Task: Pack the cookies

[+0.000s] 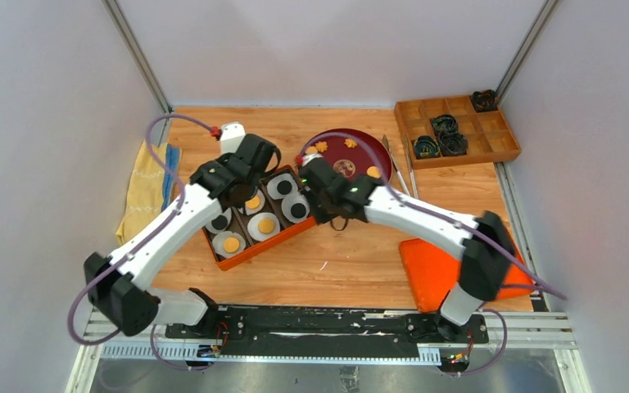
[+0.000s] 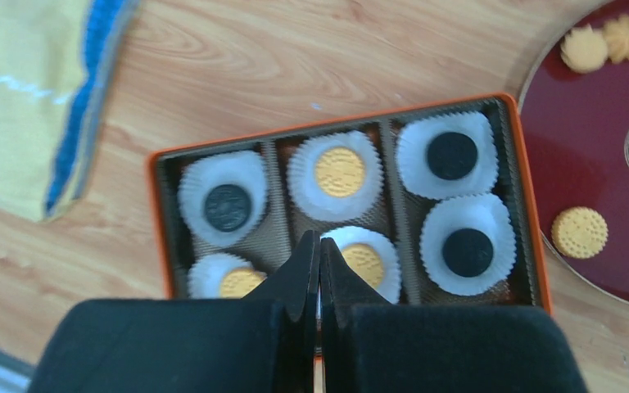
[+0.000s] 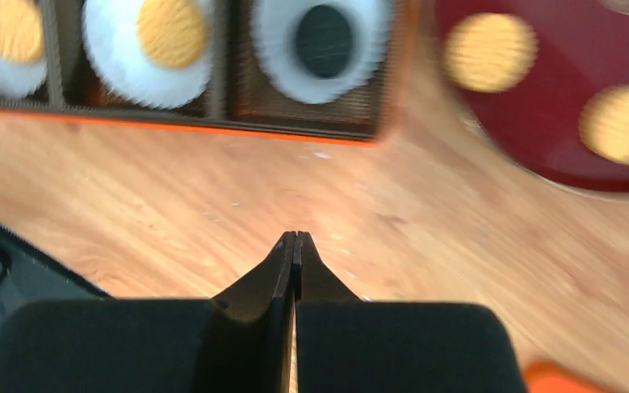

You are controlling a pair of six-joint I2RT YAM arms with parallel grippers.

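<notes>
**Left wrist view.** My left gripper [image 2: 319,250]: fingers pressed together, nothing between them, tips above the near row of the orange box [image 2: 155,229]. Six white paper cups [image 2: 438,237] fill the box, each holding one of the cookies [image 2: 340,170]: golden ones just left and right of my tips and one straight ahead, black ones [image 2: 451,155] ahead to the left and in both cups to the right. Farther right, the dark red plate [image 2: 590,164] carries two flower-shaped cookies [image 2: 583,49] and a round golden one [image 2: 579,232]. A yellow cloth [image 2: 16,123] lies far left.

**Right wrist view.** My right gripper [image 3: 295,239]: fingers likewise together and empty, above the bare wooden table [image 3: 213,188], the box ahead to its left, the plate ahead to its right
</notes>
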